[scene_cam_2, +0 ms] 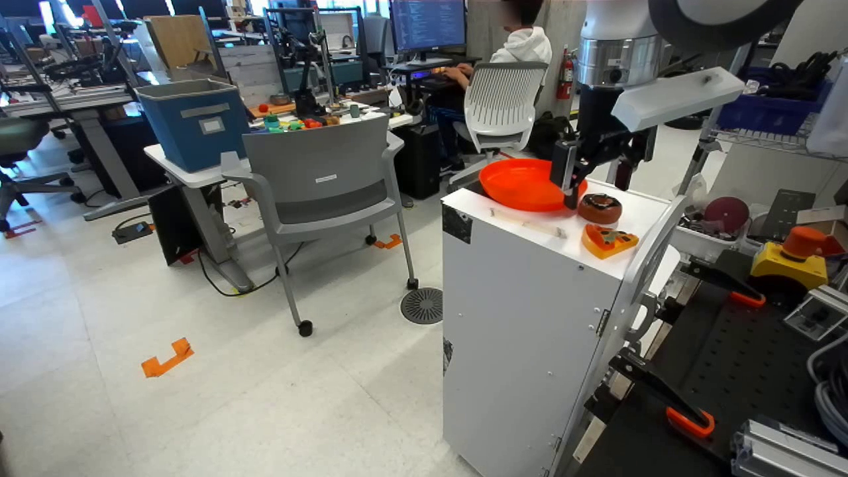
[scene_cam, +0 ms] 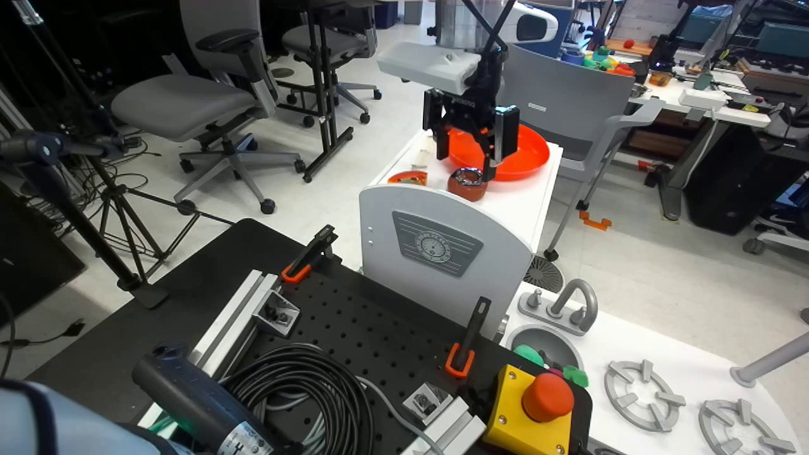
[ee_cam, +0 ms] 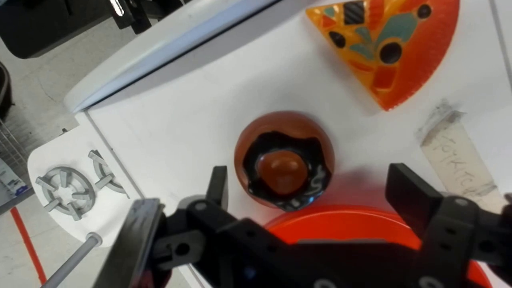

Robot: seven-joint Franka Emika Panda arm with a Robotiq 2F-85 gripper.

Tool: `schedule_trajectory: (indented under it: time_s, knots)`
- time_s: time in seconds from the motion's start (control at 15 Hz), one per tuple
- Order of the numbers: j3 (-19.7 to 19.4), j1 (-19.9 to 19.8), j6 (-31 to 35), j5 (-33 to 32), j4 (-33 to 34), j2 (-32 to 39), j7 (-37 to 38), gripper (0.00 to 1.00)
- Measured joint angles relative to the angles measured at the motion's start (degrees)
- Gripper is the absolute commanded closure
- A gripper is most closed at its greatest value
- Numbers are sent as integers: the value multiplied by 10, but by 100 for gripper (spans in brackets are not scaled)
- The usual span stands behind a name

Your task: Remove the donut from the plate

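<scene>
Donut off plate: sits centre of wrist view, on white box top. Plate just beside, lower middle; contact unclear. Gripper spread wide, fingers grasping nothing. Removal looks done; likely only gripper's withdrawal left.

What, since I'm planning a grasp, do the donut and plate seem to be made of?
The donut: perhaps hard plastic or painted wood, glossy; its dark icing catches bright highlights. The plate: likely moulded plastic, smooth; its orange-red colour looks uniform.
</scene>
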Motion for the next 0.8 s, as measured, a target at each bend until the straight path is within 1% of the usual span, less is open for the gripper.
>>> schedule_trajectory:
  time_s: [0.27,0.67,0.8]
  knots:
    - [0,-1,41,0,-25,-29,-1,0]
    - [0,-7,125,0,-94,-95,-1,0]
    - [2,-12,139,0,-114,-116,-2,0]
